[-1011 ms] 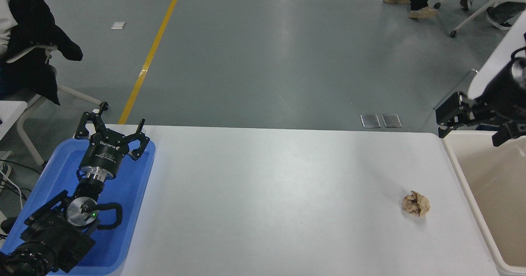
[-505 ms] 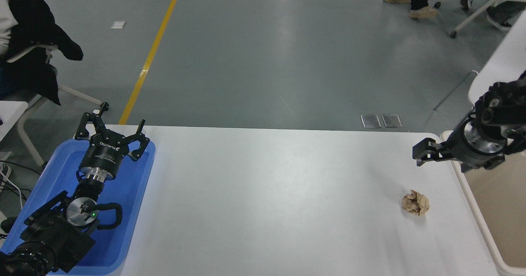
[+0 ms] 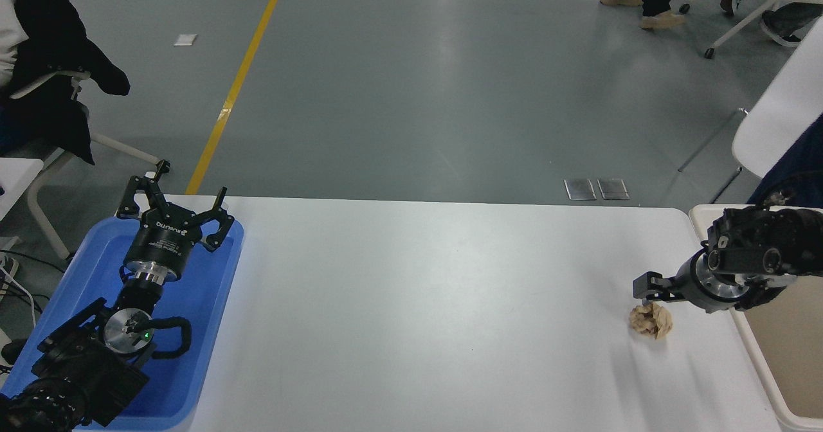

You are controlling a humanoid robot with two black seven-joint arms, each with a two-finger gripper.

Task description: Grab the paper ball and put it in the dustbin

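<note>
At the far left the left claw (image 3: 172,204) hangs over a blue tray (image 3: 212,303), and its fingers are spread wide with nothing in them. That arm is parked there, well apart from the job.

Going right, the white worktop (image 3: 418,303) is bare for a long way. Then comes the paper ball (image 3: 651,320). It sits on the worktop just under the tip of the right claw (image 3: 648,287) and a little toward the robot's side — it looks nearly touching, but I cannot tell if it really does. The right claw comes in from the right edge and points nearly straight down, low over the worktop. I cannot tell if its fingers are wide or narrow, because only a dark tip shows.

The ball looks very light and soft. It would squash if squeezed hard, and it could roll or skid away if bumped. It is bumpy and roundish, so it has no real long side and points no way at all — any side works for a grab across its middle.

To the right of the claw is the dustbin (image 3: 759,368), close by.
</note>
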